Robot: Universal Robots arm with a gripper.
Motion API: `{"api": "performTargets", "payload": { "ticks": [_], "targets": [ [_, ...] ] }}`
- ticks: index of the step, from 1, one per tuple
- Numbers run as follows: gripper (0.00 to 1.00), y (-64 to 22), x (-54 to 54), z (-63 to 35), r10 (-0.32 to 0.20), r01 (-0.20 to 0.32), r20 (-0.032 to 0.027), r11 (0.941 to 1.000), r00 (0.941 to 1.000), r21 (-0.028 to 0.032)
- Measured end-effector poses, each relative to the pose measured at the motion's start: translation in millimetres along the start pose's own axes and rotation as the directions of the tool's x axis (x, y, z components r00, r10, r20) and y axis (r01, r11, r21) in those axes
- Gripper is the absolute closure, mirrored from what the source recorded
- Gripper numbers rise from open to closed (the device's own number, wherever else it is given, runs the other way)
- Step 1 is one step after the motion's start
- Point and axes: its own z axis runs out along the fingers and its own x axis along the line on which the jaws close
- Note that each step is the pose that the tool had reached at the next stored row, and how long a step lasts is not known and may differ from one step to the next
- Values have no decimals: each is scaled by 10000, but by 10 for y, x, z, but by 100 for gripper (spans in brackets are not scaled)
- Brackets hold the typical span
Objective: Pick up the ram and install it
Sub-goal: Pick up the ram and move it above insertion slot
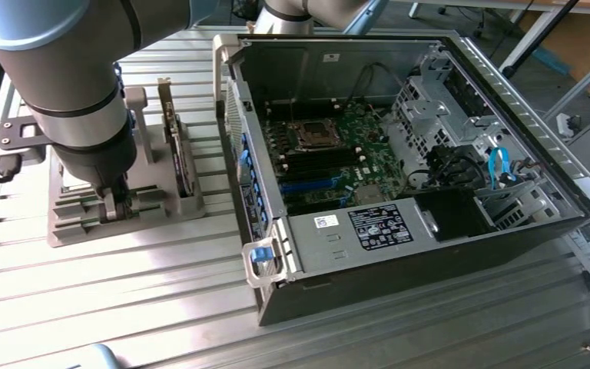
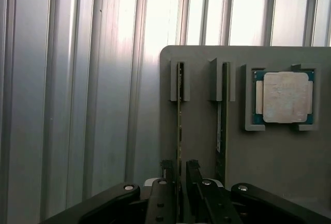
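Observation:
Two green ram sticks stand on edge in a grey holder [image 2: 279,157]. In the wrist view my gripper [image 2: 179,166] is open, its two black fingers straddling one ram stick [image 2: 179,110] with a small gap on each side. The second ram stick [image 2: 223,125] stands parallel just beside it. In the exterior view the gripper [image 1: 119,204] is lowered into the holder [image 1: 80,227] at that view's left, and the arm hides the ram there.
A square silver processor [image 2: 283,97] lies in a recess of the holder. A dark expansion card [image 1: 177,146] stands upright on the holder. The open computer case [image 1: 274,265] lies to the exterior view's right, motherboard [image 1: 326,165] exposed. Ribbed aluminium table [image 1: 120,300] surrounds everything.

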Motion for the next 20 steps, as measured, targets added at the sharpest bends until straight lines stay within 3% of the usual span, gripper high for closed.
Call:
{"api": "performTargets", "payload": {
  "ticks": [20],
  "targets": [
    [76, 0, 5, 32, 1, -1, -1, 10000, 10000, 7]
  ]
}}
